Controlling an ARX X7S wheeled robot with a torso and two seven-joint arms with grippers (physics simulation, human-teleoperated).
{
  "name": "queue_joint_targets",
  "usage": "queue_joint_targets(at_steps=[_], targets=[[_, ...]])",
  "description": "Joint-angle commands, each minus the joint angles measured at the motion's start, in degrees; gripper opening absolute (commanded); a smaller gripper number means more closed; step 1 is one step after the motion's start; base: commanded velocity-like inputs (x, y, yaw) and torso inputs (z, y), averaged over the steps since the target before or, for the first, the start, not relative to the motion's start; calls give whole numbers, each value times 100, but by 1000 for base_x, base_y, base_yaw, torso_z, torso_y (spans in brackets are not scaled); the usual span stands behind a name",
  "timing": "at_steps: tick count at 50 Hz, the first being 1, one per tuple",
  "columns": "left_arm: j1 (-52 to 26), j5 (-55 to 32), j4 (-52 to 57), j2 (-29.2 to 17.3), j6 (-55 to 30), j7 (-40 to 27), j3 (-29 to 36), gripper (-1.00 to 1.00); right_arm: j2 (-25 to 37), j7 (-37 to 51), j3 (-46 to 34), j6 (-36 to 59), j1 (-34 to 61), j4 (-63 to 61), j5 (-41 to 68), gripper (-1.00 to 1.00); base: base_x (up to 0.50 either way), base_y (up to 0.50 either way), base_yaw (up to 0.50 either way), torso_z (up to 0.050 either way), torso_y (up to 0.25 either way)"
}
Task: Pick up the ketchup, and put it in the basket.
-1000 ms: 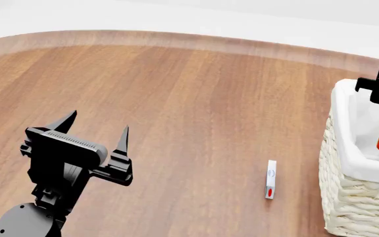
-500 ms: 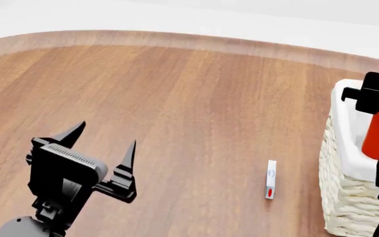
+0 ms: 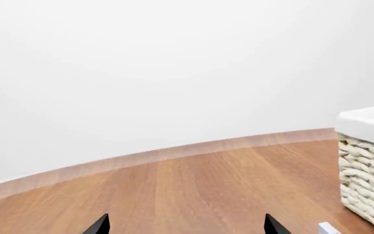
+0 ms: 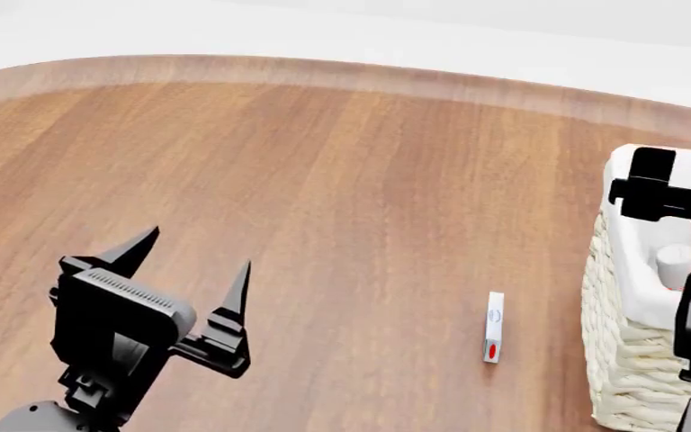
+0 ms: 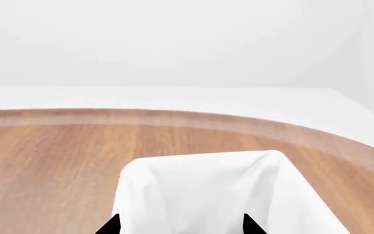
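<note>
Ketchup (image 4: 675, 261) sits inside basket (image 4: 629, 360), right edge of frame (only white cap visible). Right gripper (image 5: 180, 225) above it, jaws wide, empty. Left gripper (image 4: 190, 270) lower left, wide.

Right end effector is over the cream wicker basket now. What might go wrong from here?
1. The right end effector hangs open, low over the cream woven wicker basket's white cloth liner. Pulling back sideways might snag the liner or shift the basket.
2. The ketchup bottle shows only as a white cap-like shape inside. Whether it has settled cannot be told, so check before leaving.
</note>
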Motion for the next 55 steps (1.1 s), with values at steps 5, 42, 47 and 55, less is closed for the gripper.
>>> queue_joint_targets(at_steps=[5,42,47,55], targets=[[17,-23,98,-20,-47,-90,10,100,-1,-132,-2,-108,-92,1,25,100,0,0,0,0,0],[-348,366,596,-1,55,-1479,-396,100,-748,574,601,573,-3467,-6292,164,100,0,0,0,0,0],[-243,368,677,-18,251,-1635,-500,100,-860,672,603,515,-3936,-6987,153,100,0,0,0,0,0],[-122,576,784,-52,697,-1869,-553,100,-985,796,399,405,-4678,-8138,-40,100,0,0,0,0,0]])
